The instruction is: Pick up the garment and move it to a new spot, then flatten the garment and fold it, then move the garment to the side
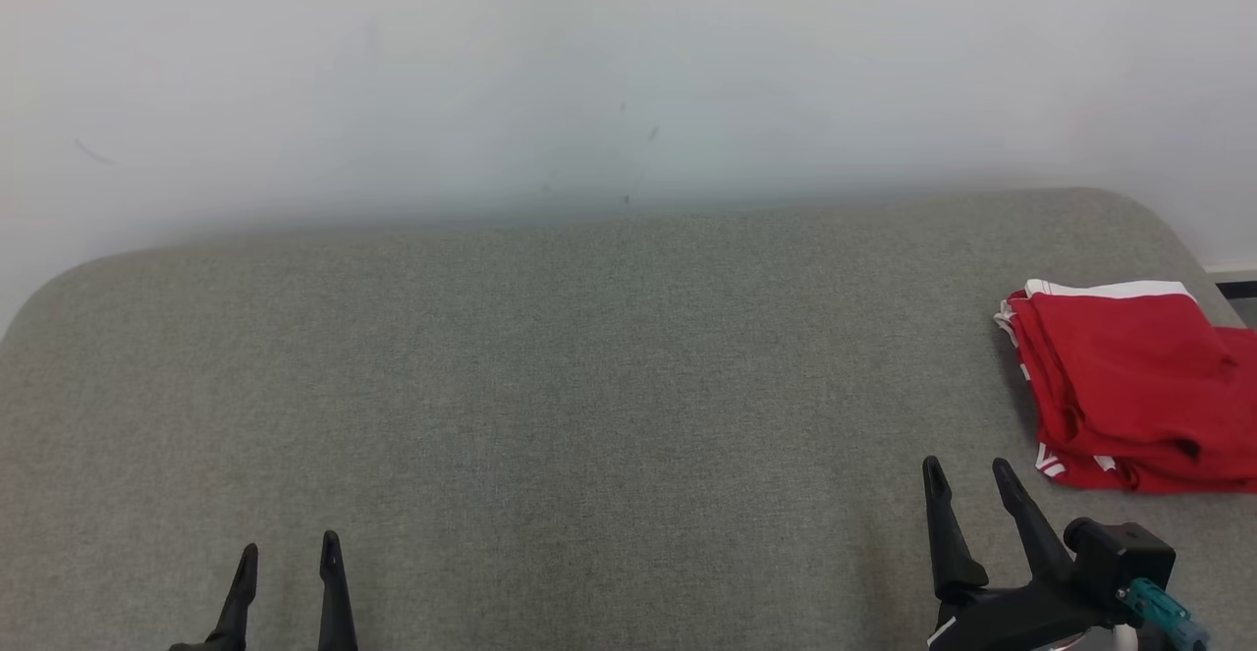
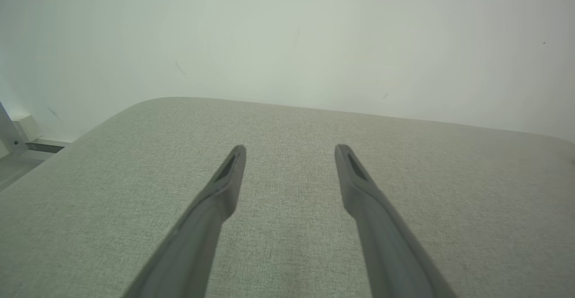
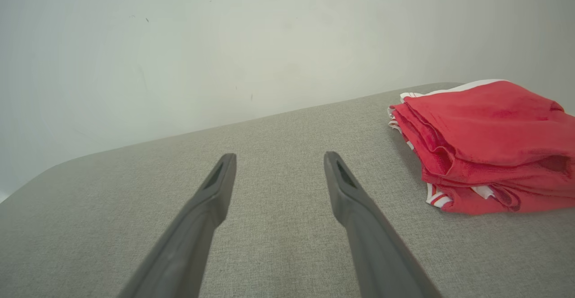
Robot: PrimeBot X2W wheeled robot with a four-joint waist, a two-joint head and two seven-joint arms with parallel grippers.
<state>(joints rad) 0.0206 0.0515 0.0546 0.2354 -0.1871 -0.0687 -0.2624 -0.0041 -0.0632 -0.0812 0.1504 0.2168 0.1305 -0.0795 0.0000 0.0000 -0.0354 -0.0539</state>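
Head view | red garment (image 1: 1129,376) folded, white trim | grey woven pad (image 1: 589,386) | L hand (image 1: 290,548), R hand (image 1: 967,469): spread, empty

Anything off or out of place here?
Nothing stands out. The red garment sits folded at the right of the grey surface, layers slightly uneven; left end effector and right end effector open, empty.
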